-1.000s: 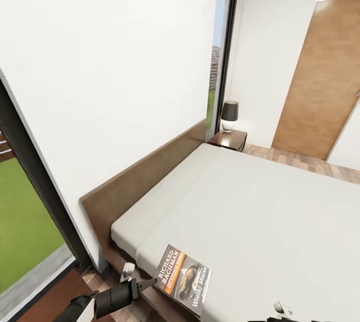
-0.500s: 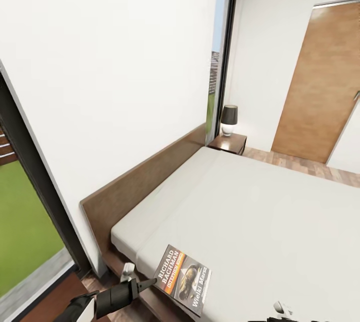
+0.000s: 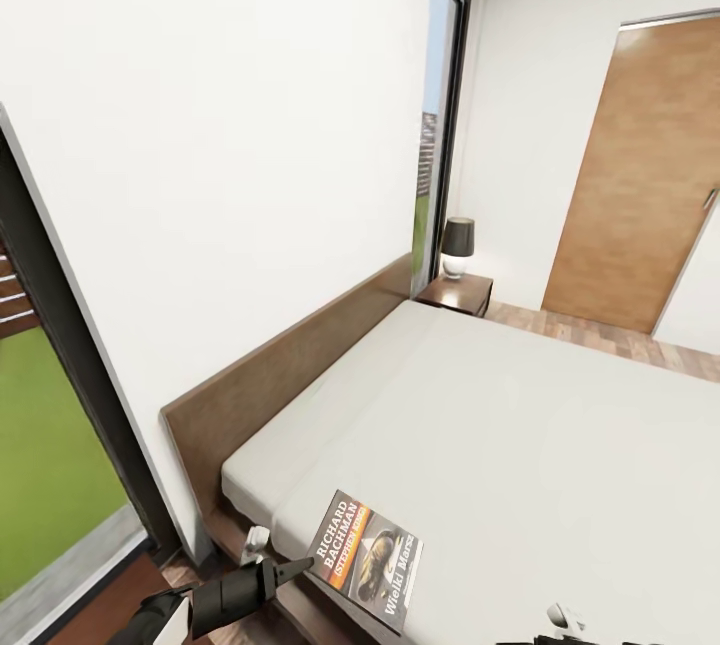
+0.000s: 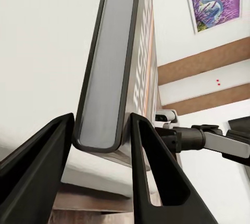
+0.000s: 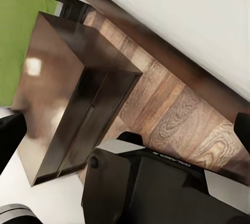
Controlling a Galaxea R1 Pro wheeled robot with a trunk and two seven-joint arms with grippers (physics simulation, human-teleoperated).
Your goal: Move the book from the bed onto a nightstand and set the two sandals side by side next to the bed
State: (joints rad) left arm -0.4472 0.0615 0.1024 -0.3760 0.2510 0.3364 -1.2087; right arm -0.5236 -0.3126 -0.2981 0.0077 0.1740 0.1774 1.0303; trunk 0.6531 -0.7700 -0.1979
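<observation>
The book [image 3: 365,547], a paperback with a white and orange cover, is held in my left gripper above the near corner of the bed [image 3: 520,425]. My left gripper [image 3: 292,565] reaches in from the lower left to the book's edge. In the left wrist view its two black fingers [image 4: 148,156] press either side of the book's page edge. One nightstand [image 3: 457,288] stands at the bed's far side, another nightstand [image 5: 62,104] shows in the right wrist view. My right gripper [image 5: 125,130] hangs over the floor with its fingers wide apart. The sandals are out of view.
A black-shaded lamp [image 3: 459,245] stands on the far nightstand. A wooden door [image 3: 640,175] is at the back right, with wood-plank floor [image 3: 600,330] beyond the bed. Tall black-framed windows [image 3: 445,115] flank the white wall behind the headboard [image 3: 290,365].
The head camera has tilted up a little, so the whole picture sits lower. The book and my left gripper hold the same place.
</observation>
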